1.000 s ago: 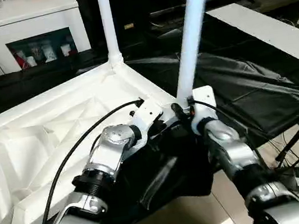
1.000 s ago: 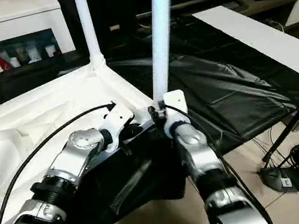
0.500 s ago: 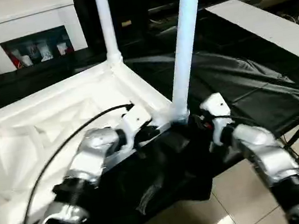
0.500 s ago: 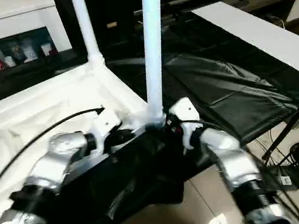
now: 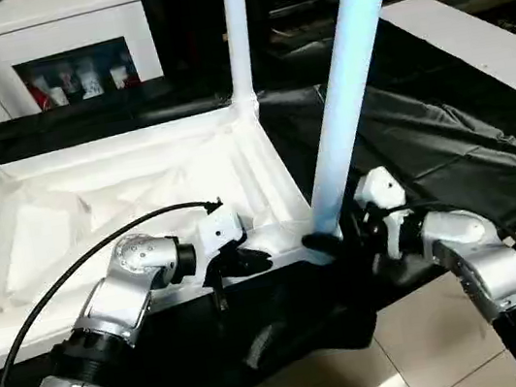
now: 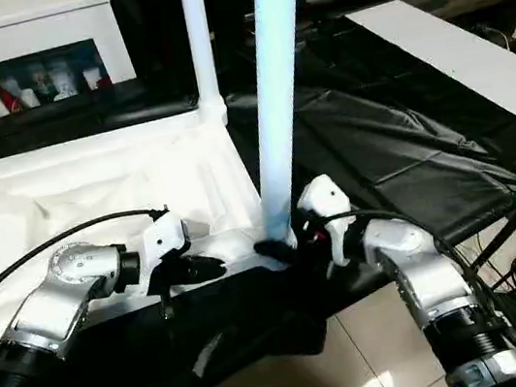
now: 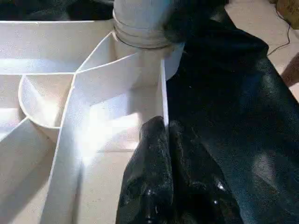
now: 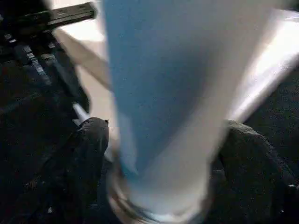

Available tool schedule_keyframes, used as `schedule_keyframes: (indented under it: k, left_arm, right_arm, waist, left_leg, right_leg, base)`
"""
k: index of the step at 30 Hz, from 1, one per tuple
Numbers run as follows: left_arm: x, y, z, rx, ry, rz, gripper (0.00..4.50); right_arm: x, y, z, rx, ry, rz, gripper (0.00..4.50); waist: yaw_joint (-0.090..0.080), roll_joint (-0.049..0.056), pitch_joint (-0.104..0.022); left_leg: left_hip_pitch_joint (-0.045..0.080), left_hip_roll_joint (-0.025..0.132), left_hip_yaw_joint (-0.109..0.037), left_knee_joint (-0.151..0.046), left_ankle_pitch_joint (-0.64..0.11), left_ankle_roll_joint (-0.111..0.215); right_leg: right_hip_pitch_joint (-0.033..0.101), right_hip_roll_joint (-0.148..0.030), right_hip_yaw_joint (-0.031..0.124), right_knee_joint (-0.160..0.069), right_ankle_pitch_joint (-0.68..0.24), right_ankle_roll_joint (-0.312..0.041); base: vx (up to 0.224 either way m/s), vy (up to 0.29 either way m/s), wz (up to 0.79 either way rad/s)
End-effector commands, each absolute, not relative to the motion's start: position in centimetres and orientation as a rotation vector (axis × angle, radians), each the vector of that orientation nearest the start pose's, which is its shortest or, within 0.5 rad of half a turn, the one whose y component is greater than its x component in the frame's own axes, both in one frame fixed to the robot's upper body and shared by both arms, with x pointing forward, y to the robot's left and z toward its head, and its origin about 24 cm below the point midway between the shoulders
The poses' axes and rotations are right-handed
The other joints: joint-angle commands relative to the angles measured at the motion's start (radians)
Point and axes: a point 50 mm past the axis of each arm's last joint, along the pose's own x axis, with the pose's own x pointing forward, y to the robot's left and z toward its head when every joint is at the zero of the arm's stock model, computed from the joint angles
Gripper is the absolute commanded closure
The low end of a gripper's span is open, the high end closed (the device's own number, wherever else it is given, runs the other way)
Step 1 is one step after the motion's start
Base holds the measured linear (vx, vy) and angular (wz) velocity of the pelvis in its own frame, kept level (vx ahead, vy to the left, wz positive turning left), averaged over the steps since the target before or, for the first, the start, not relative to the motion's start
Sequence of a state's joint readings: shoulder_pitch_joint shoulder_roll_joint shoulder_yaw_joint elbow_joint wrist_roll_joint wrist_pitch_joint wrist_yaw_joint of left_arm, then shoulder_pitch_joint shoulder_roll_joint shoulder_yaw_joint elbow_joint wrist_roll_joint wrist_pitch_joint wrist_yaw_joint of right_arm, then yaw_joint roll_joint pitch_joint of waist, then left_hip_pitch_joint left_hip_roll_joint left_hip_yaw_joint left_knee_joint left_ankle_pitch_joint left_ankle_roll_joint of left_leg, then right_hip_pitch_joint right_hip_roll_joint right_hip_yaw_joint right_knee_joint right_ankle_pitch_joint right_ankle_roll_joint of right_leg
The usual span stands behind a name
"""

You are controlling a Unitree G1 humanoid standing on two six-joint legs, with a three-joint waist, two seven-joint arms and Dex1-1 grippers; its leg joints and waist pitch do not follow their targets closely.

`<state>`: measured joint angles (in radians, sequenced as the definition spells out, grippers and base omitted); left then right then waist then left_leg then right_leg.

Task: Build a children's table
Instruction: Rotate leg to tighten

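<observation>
Since a second ago your two arms have swung apart, so the grippers now reach the near corner from either side rather than from below. Your left gripper (image 5: 254,261) is pressed fully closed, its black fingers (image 7: 161,177) lying along the tabletop's (image 5: 94,210) near rim wall, pinching it between them. Your right gripper (image 8: 161,154) stands wide open around the base of the near leg (image 5: 345,91), one finger on each side of it; whether they touch it you cannot tell. That leg stands upright in the near corner socket (image 7: 142,42). The tabletop lies ribbed side up on the black sheet (image 5: 427,147), with another leg (image 5: 237,30) upright at the far corner.
</observation>
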<state>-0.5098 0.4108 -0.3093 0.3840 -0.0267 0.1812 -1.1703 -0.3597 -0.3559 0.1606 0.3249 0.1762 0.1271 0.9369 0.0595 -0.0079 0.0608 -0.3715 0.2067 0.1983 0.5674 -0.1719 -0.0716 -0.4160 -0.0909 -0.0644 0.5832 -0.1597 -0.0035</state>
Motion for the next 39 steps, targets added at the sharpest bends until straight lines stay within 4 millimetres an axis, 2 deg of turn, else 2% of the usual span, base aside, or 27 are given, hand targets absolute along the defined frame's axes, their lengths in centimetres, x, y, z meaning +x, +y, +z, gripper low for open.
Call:
schedule_keyframes:
  k: [1,3,14,20,23,25,26,27,28,29,30,31,34,35,37,39]
  left_arm:
    - [29.9,12.3,6.0,0.404,0.398,-1.382,4.5]
    - [29.9,12.3,6.1,0.403,0.397,-1.381,4.5]
    - [30.0,12.4,6.2,0.405,0.4,-1.375,4.5]
    - [30.0,12.5,6.1,0.402,0.407,-1.372,4.5]
    - [30.5,12.2,5.7,0.389,0.421,-1.313,4.5]
    - [31.1,11.8,5.5,0.386,0.418,-1.252,4.5]
    - [31.8,11.4,5.3,0.394,0.405,-1.176,4.5]
    - [31.9,11.3,5.3,0.396,0.402,-1.163,4.5]
    - [33.0,10.5,5.2,0.395,0.389,-1.056,4.5]
    - [33.0,10.5,5.2,0.395,0.389,-1.056,4.5]
    - [33.4,9.9,5.2,0.389,0.383,-1.016,4.5]
    - [33.7,9.3,5.3,0.383,0.379,-0.98,4.5]
    - [34.3,7.3,5.4,0.365,0.363,-0.922,4.5]
    - [34.3,6.5,5.4,0.36,0.355,-0.926,4.5]
    - [34.3,6.0,5.4,0.369,0.346,-0.935,4.5]
    - [34.2,5.8,5.4,0.395,0.336,-0.953,4.5]
  right_arm:
    - [29.5,-14.4,5.2,-0.184,0.241,1.056,0.7]
    - [29.6,-14.4,5.1,-0.2,0.248,1.055,0.7]
    - [29.8,-14.5,5.0,-0.202,0.256,1.042,1.74]
    - [29.9,-14.5,4.7,-0.183,0.264,1.023,1.82]
    - [30.5,-14.5,4.1,-0.134,0.277,0.892,1.83]
    - [30.9,-14.3,3.5,-0.11,0.284,0.793,1.83]
    - [31.2,-13.9,3.1,-0.083,0.29,0.703,1.83]
    - [31.2,-13.8,3.0,-0.078,0.291,0.688,1.83]
    - [31.6,-13.1,2.6,-0.039,0.299,0.563,1.84]
    - [31.6,-13.1,2.6,-0.039,0.299,0.563,1.84]
    - [31.9,-12.7,2.4,-0.013,0.302,0.501,1.84]
    - [32.2,-12.2,2.3,0.016,0.305,0.446,1.84]
    - [33.0,-10.8,2.3,0.084,0.303,0.314,1.84]
    - [33.5,-10.3,2.6,0.105,0.296,0.272,1.84]
    - [33.8,-10.0,2.7,0.113,0.291,0.261,1.84]
    - [33.9,-9.6,2.8,0.103,0.295,0.267,1.84]
  waist:
    - [0.0,-0.005,-0.06]
    - [0.0,-0.005,-0.062]
    - [0.0,-0.006,-0.064]
    - [0.0,-0.005,-0.065]
    - [-0.001,-0.002,-0.062]
    - [-0.004,-0.004,-0.058]
    - [-0.005,-0.003,-0.055]
    - [-0.008,-0.003,-0.052]
    - [-0.011,-0.004,-0.052]
    - [-0.007,-0.003,-0.053]
    - [-0.009,-0.004,-0.054]
    - [-0.009,-0.002,-0.053]
    - [-0.012,0.0,-0.054]
    - [-0.01,-0.002,-0.056]
    - [-0.009,-0.001,-0.059]
    - [-0.01,-0.001,-0.059]
  left_leg:
    - [0.014,0.024,-0.007,-0.058,-0.194,0.06]
    - [0.012,0.023,-0.007,-0.057,-0.182,0.062]
    - [0.011,0.021,-0.006,-0.053,-0.162,0.073]
    - [0.012,0.021,-0.006,-0.051,-0.161,0.076]
    - [0.012,0.022,-0.007,-0.054,-0.179,0.065]
    - [0.013,0.019,-0.008,-0.056,-0.216,0.044]
    - [0.015,0.019,-0.009,-0.058,-0.249,0.027]
    - [0.015,0.017,-0.008,-0.059,-0.268,0.019]
    - [0.02,0.016,-0.011,-0.062,-0.296,-0.004]
    - [0.025,0.016,-0.012,-0.061,-0.304,-0.012]
    - [0.025,0.016,-0.012,-0.061,-0.313,-0.011]
    - [0.021,0.016,-0.014,-0.063,-0.313,-0.012]
    - [0.024,0.013,-0.016,-0.063,-0.337,-0.019]
    - [0.024,0.013,-0.017,-0.064,-0.336,-0.019]
    - [0.016,0.014,-0.018,-0.065,-0.315,-0.011]
    - [0.014,0.013,-0.016,-0.064,-0.305,-0.002]
  right_leg:
    - [0.053,-0.043,0.04,-0.053,-0.193,-0.226]
    - [0.053,-0.042,0.041,-0.05,-0.175,-0.228]
    - [0.056,-0.041,0.04,-0.046,-0.152,-0.236]
    - [0.056,-0.041,0.04,-0.046,-0.147,-0.24]
    - [0.054,-0.042,0.039,-0.049,-0.177,-0.236]
    - [0.051,-0.043,0.04,-0.056,-0.245,-0.221]
    - [0.047,-0.043,0.04,-0.063,-0.307,-0.203]
    - [0.043,-0.041,0.04,-0.068,-0.343,-0.19]
    - [0.04,-0.042,0.04,-0.075,-0.407,-0.161]
    - [0.037,-0.042,0.039,-0.078,-0.423,-0.154]
    - [0.036,-0.044,0.041,-0.081,-0.438,-0.146]
    - [0.039,-0.045,0.039,-0.081,-0.444,-0.142]
    - [0.033,-0.043,0.036,-0.087,-0.472,-0.123]
    - [0.036,-0.043,0.035,-0.087,-0.469,-0.119]
    - [0.041,-0.044,0.035,-0.082,-0.418,-0.121]
    - [0.041,-0.042,0.036,-0.079,-0.376,-0.13]
  base:
    - [0.0,0.0,0.0]
    - [0.0,0.0,0.0]
    - [0.0,0.0,0.0]
    - [0.0,0.0,0.0]
    - [0.0,0.0,0.0]
    - [0.0,0.0,0.0]
    - [0.0,0.0,0.0]
    - [0.0,0.0,0.0]
    - [0.0,0.0,0.0]
    - [0.0,0.0,0.0]
    - [0.0,0.0,0.0]
    - [0.0,0.0,0.0]
    - [0.0,0.0,0.0]
    - [0.0,0.0,0.0]
    - [0.0,0.0,0.0]
    - [0.0,0.0,0.0]
